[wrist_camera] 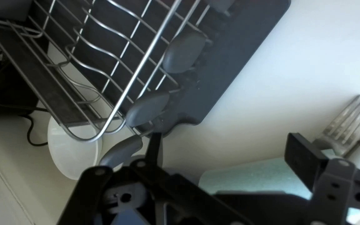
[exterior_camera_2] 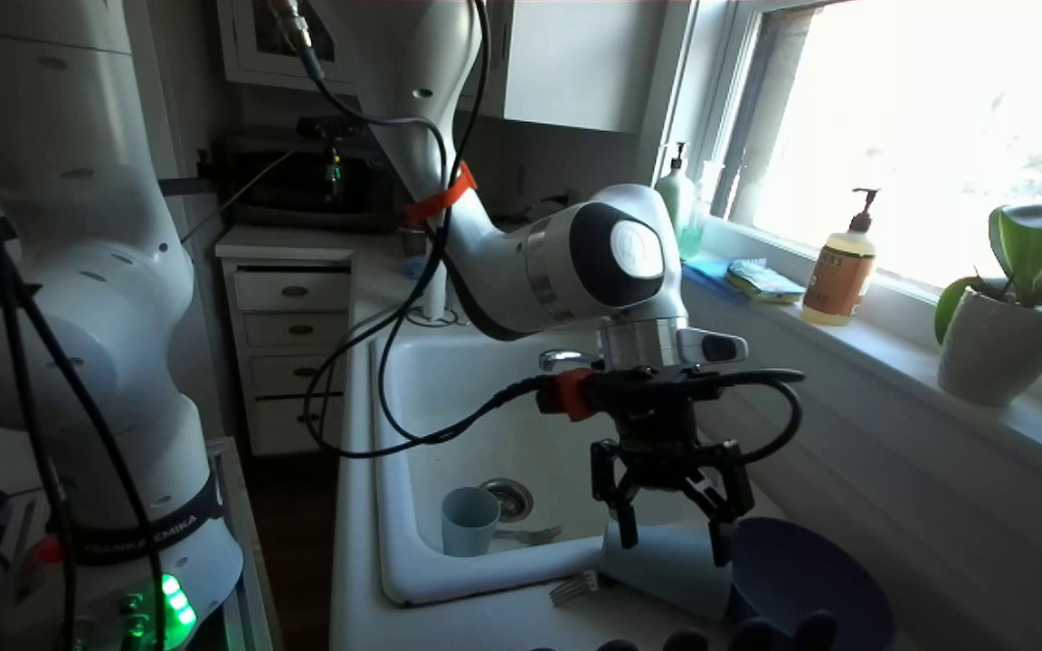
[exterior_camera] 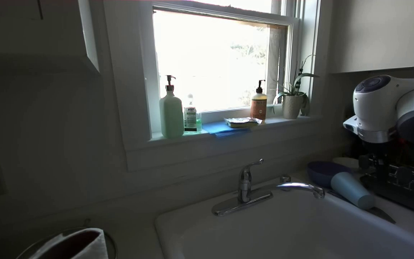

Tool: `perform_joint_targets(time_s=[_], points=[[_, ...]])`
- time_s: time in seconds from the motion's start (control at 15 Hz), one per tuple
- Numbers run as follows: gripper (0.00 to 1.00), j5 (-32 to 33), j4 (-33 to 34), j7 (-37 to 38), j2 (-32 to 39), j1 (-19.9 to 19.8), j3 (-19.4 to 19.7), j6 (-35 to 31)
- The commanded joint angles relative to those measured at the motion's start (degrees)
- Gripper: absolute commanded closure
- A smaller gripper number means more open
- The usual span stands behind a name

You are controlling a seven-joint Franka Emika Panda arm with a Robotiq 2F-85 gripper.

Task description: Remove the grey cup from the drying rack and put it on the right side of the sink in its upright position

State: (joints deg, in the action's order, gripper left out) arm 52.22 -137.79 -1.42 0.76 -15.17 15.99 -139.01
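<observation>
The grey cup (exterior_camera: pixel 352 190), a pale bluish tapered tumbler, lies on its side on the counter between the sink (exterior_camera: pixel 282 223) and the drying rack (exterior_camera: pixel 412 180). It also shows in an exterior view (exterior_camera_2: pixel 666 565) and in the wrist view (wrist_camera: pixel 255 175), where my gripper hides part of it. The rack (wrist_camera: pixel 130 50), wire on a dark tray, is at the upper left of the wrist view. My gripper (exterior_camera_2: pixel 675 544) is open and empty over the cup, its fingers spread apart. In the wrist view, the gripper (wrist_camera: pixel 225 147) has the cup showing between its fingers.
A blue bowl (exterior_camera_2: pixel 810 579) touches or nearly touches the cup. A fork (wrist_camera: pixel 345 128) lies beside the cup. A similar cup (exterior_camera_2: pixel 469 523) stands in the sink. A white container (wrist_camera: pixel 72 150) is near the rack. The chrome faucet (exterior_camera: pixel 244 187) is at the sink's back.
</observation>
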Motion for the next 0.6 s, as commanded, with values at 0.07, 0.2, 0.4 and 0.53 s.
perform_joint_targets(time_s=[0.07,0.2,0.4,0.53], points=[[0.0,-15.5,7.8,-19.8,7.9,-1.0,-0.6,-2.9],[0.0,-23.8,10.5,-28.4,10.5,-1.3,-1.9,-1.0],[0.0,-34.2,15.5,-41.1,13.7,-6.0,-7.4,3.3],[0.0,-37.2,18.8,-46.8,14.6,-5.2,-5.5,6.3]])
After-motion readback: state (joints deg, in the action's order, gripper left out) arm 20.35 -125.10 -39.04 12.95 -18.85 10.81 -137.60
